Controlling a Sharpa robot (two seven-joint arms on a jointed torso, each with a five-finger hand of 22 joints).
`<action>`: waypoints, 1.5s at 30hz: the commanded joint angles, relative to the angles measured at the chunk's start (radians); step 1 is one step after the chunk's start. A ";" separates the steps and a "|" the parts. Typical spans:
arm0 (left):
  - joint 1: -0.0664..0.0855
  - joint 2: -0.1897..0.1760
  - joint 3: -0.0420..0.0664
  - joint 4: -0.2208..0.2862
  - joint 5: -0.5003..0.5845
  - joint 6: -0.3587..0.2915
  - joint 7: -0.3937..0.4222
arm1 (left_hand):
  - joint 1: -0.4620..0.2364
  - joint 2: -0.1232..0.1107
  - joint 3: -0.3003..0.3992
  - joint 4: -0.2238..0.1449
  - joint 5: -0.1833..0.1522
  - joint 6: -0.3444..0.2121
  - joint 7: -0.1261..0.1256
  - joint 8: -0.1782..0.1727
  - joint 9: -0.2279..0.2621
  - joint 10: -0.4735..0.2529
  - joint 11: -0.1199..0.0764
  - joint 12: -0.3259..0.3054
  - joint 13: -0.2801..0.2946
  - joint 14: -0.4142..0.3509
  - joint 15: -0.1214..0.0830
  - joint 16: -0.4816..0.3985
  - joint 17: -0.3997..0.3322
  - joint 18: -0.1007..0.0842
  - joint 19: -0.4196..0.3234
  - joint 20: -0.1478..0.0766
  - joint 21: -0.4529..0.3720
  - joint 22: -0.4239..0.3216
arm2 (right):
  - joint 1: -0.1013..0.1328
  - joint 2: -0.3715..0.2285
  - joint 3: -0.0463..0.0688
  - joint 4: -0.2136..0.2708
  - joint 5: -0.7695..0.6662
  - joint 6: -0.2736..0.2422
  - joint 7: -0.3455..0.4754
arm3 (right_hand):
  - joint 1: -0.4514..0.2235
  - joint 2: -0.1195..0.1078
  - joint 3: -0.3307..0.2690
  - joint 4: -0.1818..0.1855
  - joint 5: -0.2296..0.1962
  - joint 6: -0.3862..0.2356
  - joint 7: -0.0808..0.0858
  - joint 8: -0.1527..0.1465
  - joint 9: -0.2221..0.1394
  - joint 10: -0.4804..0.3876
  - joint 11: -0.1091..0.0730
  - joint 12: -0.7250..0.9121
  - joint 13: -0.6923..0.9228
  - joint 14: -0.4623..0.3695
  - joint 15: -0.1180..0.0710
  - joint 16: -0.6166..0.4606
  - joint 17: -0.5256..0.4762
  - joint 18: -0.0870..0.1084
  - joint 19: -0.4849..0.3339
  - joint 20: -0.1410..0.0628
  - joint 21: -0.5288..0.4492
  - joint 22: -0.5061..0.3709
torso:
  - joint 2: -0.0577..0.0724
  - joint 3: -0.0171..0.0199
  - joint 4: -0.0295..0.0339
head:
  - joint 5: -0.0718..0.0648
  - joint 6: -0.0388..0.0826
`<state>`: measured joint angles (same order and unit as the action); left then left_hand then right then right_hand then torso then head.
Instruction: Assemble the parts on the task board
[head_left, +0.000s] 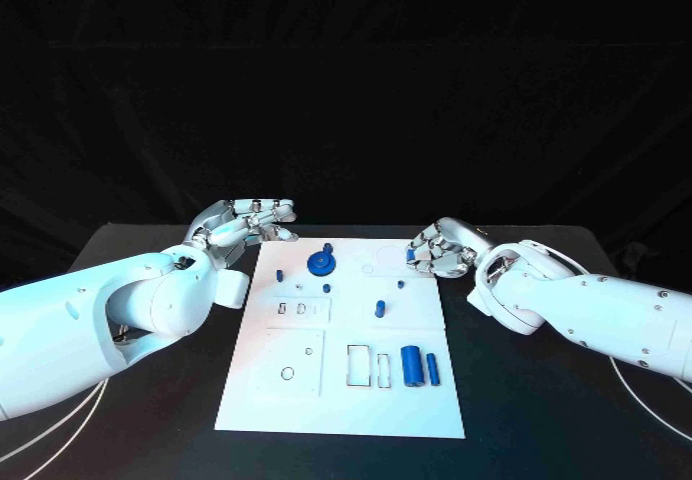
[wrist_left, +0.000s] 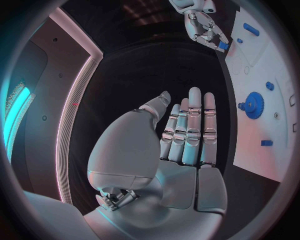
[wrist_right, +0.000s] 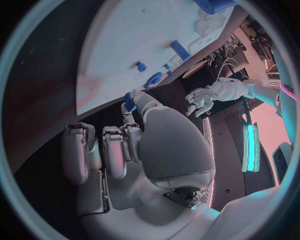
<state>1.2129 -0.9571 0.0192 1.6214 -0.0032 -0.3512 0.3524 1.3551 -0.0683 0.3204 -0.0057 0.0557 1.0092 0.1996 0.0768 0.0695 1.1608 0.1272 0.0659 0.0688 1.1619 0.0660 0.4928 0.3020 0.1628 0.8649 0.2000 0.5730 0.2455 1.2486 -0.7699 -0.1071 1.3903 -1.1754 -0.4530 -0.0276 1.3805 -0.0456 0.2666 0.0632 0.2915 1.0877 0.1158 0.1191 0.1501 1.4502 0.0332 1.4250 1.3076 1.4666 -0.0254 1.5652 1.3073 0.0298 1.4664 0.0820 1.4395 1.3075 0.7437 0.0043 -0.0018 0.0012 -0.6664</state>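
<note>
left hand (wrist_left: 178, 150) spread, empty | right hand (wrist_right: 134, 150) apparently pinching small blue part (wrist_right: 129, 101)

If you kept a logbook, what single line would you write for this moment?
left hand: holds nothing, beside task board | right hand: pinches small blue part | blue gear: on board

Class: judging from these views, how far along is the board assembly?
Early. Done: the blue gear seems seated on the white task board. In hand: the right hand pinches a small blue piece; the left hand holds nothing. Left: two blue cylinders lie beside unfilled rectangular slots.
</note>
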 joint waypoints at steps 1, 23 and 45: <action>0.001 0.004 0.000 -0.004 -0.004 0.018 0.001 | -0.002 -0.004 0.003 -0.005 0.001 0.005 0.004 -0.005 0.002 0.001 0.006 0.000 0.001 -0.006 -0.001 0.003 0.001 0.017 -0.005 0.000 0.003 0.001 | 0.009 0.004 0.001 0.051 -0.060 0.017 -0.076 | -0.004 0.007 0.008 0.001 -0.010 0.003 0.000 0.002 0.003 0.005 0.002 0.005 0.131 0.104 -0.007 0.006 0.264 0.002 0.031 -0.006 0.007 0.170 | -0.008 -0.0034 -0.0001 | 0.006 -0.004; 0.000 0.029 -0.006 -0.023 -0.004 0.022 -0.008 | -0.002 -0.003 0.005 -0.006 0.001 0.005 0.004 -0.005 0.002 0.000 0.006 0.000 0.001 -0.007 -0.001 0.004 0.002 0.017 -0.007 0.001 0.004 0.001 | -0.014 0.220 -0.021 0.100 -0.315 0.093 -0.255 | -0.011 0.008 0.012 0.002 -0.018 0.002 0.000 0.001 0.004 0.003 0.002 0.003 0.129 0.104 -0.007 0.006 0.264 0.002 0.032 -0.006 0.008 0.171 | -0.020 -0.0098 0.0066 | 0.049 -0.025; 0.001 0.035 -0.006 -0.021 -0.004 0.025 -0.012 | -0.003 -0.004 0.005 -0.006 0.001 0.005 0.004 -0.005 0.002 0.001 0.006 0.001 0.001 -0.007 -0.001 0.004 0.002 0.017 -0.007 0.001 0.004 0.001 | -0.058 0.346 -0.027 0.008 -0.366 0.114 -0.281 | -0.016 0.003 0.011 0.002 -0.017 0.001 0.000 0.001 0.003 0.004 0.002 0.004 0.130 0.104 -0.007 0.006 0.264 0.003 0.031 -0.006 0.006 0.170 | -0.019 -0.0088 0.0061 | 0.061 -0.030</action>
<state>1.2129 -0.9238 0.0126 1.5982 -0.0034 -0.3464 0.3390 1.3551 -0.0683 0.3236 -0.0090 0.0557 1.0092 0.1996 0.0768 0.0701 1.1607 0.1272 0.0659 0.0688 1.1619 0.0660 0.4928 0.3025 0.1629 0.8649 0.2001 0.5730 0.2454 1.1916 -0.4260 -0.1343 1.4015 -1.5093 -0.3534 -0.2969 1.3735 -0.0400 0.2716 0.0631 0.2696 1.0822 0.1182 0.1147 0.1514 1.4499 0.0331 1.4249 1.3074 1.4665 -0.0253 1.5651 1.3080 0.0298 1.4663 0.0822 1.4426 1.3080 0.7246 -0.0047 0.0046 0.0618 -0.6959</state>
